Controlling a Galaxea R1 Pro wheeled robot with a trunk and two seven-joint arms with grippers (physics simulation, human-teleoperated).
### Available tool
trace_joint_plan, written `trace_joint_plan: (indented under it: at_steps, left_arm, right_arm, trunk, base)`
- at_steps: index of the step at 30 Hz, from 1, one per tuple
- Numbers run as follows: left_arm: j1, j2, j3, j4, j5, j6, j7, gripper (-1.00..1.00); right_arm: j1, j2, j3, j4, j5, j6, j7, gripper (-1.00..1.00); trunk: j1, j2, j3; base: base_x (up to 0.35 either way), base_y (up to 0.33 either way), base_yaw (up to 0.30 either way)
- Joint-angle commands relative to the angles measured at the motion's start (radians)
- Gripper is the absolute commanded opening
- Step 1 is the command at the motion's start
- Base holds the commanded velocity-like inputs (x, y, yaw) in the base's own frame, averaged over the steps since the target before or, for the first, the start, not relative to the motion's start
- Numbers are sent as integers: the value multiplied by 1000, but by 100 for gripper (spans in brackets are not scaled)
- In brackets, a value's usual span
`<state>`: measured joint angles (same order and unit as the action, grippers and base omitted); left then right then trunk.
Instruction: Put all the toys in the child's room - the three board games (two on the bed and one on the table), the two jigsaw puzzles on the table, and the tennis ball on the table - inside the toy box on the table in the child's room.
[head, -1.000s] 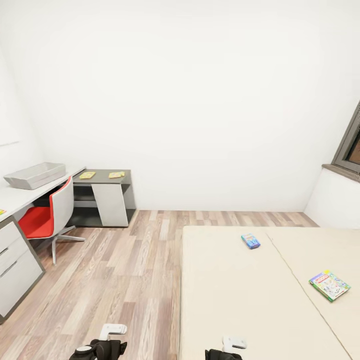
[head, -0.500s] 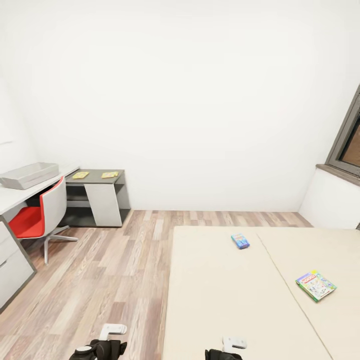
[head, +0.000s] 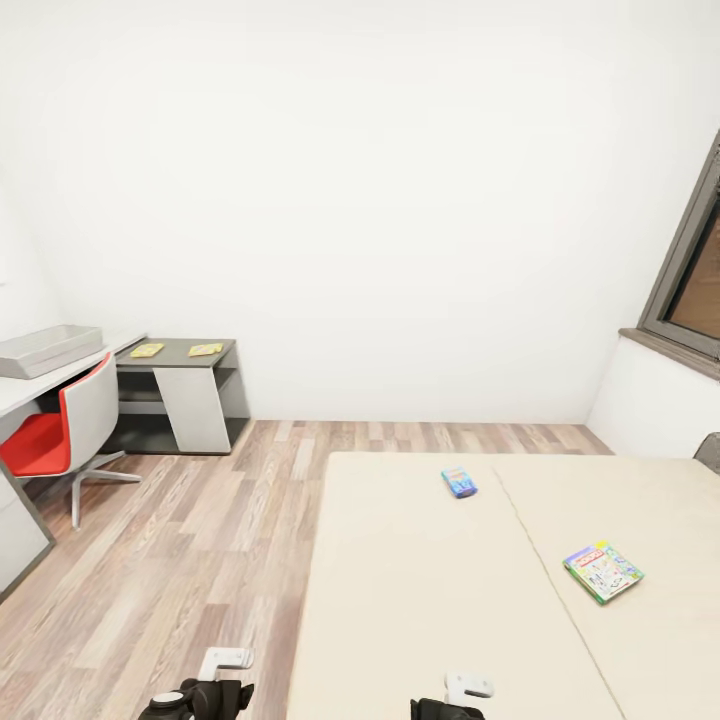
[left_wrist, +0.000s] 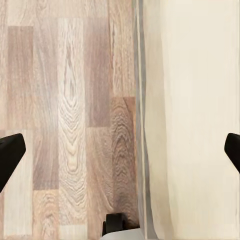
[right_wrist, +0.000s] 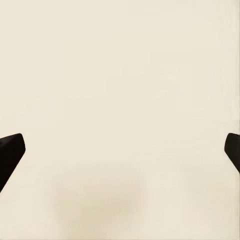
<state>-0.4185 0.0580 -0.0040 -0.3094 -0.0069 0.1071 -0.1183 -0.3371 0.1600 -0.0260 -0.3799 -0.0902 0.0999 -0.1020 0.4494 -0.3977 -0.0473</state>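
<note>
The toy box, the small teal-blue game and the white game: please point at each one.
toy box (head: 40, 352), head view, its front wall.
small teal-blue game (head: 459, 483), head view, its top face.
white game (head: 603, 572), head view, its printed lid.

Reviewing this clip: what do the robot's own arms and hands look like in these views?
In the head view, the left arm and right arm end in black housings, each topped by a white bracket. In the wrist views, the left hand and right hand show as matte black, tapered fingertips at the picture edges. No cables or markings are visible.

black grippers (head: 200, 697) (white brackets (head: 226, 660) on top), black fingertips (left_wrist: 10, 155)
</note>
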Motion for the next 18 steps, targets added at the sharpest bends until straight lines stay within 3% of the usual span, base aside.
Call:
trace_joint_plan:
  at_steps: [1, 18]
  left_arm:
    - [0, 0, 0, -2, -1, 6, -3, 100]
    - [0, 0, -1, -2, -1, 6, -3, 100]
  right_arm:
    - [0, 0, -2, -2, -9, 4, -2, 100]
    - [0, 0, -2, -2, -9, 4, -2, 100]
  trunk:
    - [1, -2, -2]
    - [1, -2, -2]
  base:
    - [0, -276, 0]
    - [0, -278, 0]
